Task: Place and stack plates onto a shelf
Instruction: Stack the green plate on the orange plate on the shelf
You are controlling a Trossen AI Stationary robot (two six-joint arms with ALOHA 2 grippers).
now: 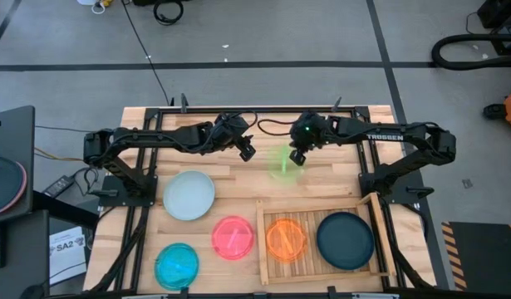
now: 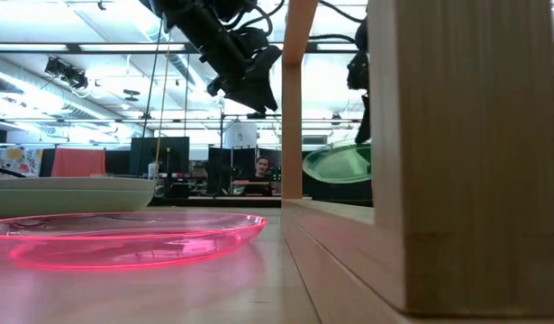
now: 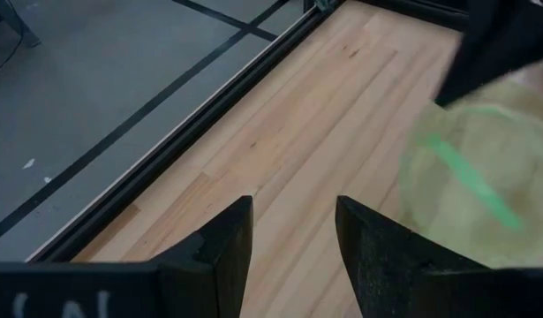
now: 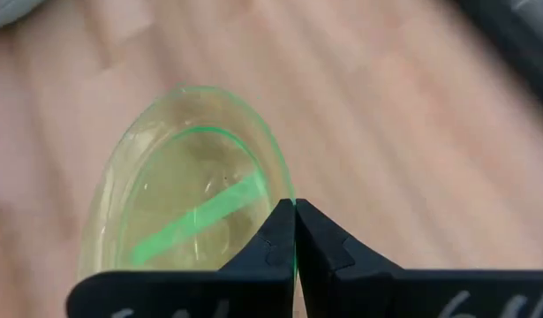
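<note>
Green plate (image 1: 282,163): translucent, held off the bench (image 1: 321,187) at its rim by the right end effector (image 1: 297,156), fingers pinched shut on it; sits toward 12 o'clock of the shelf (image 1: 263,249), apart from it.
Shelf: slatted wooden tray, at 5 o'clock on the bench; carries an orange plate (image 1: 286,238) and a dark teal plate (image 1: 345,240) side by side.
Left end effector (image 1: 248,151): fingers apart, empty, at 9 o'clock of the green plate, near it.
Whitish plate (image 1: 189,195), pink plate (image 1: 233,237), cyan plate (image 1: 176,265): on the bench, at 9 o'clock of the shelf.
</note>
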